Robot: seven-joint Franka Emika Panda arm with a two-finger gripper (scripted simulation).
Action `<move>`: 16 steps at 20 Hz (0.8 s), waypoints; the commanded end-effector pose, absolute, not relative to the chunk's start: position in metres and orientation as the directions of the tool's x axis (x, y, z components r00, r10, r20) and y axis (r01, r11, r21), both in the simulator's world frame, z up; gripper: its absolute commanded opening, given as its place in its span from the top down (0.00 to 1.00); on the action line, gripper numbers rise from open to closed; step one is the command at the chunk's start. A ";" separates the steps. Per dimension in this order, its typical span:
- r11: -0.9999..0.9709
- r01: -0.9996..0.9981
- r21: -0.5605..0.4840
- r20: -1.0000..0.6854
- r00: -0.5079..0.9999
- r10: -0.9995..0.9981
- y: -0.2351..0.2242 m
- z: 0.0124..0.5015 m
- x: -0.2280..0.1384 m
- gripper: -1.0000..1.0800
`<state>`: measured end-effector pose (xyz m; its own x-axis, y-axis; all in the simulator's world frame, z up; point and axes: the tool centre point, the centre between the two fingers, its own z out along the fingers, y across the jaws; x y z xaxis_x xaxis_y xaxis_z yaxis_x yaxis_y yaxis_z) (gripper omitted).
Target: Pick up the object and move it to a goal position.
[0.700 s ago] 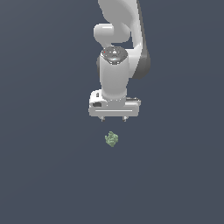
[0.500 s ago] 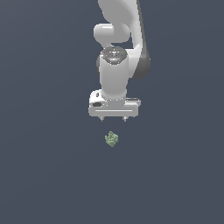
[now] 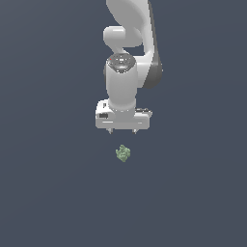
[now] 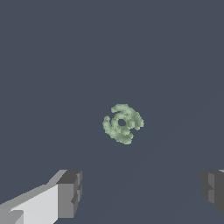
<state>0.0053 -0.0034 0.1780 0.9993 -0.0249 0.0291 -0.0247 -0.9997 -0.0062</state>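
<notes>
I see little change: my gripper (image 3: 122, 131) still hovers above the clump (image 3: 123, 153), fingers spread wide, probably not descending yet.

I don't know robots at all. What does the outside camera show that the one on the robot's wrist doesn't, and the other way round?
Only the exterior view shows the white arm itself, hanging above the pale-green clump without touching it.

Only the wrist view shows the clump's ring-like form with a dark hollow in its middle, and the fingers close up, spread wide apart.

Both show the same clump lying free on a plain dark surface, with nothing held.
</notes>
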 end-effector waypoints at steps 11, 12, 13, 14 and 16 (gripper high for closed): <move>-0.990 -0.140 -0.011 0.023 0.990 -0.140 -0.003 0.164 0.012 0.04; -0.987 -0.158 -0.011 0.021 0.987 -0.158 -0.003 0.162 0.013 0.04; -0.984 -0.178 -0.011 0.020 0.984 -0.178 -0.003 0.159 0.014 0.04; -0.980 -0.199 -0.012 0.019 0.980 -0.199 -0.003 0.156 0.015 0.04; -0.969 -0.245 -0.012 0.016 0.969 -0.245 -0.002 0.151 0.017 0.04</move>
<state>0.0157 -0.0025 0.1550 0.9772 -0.2116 0.0184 -0.2114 -0.9773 -0.0119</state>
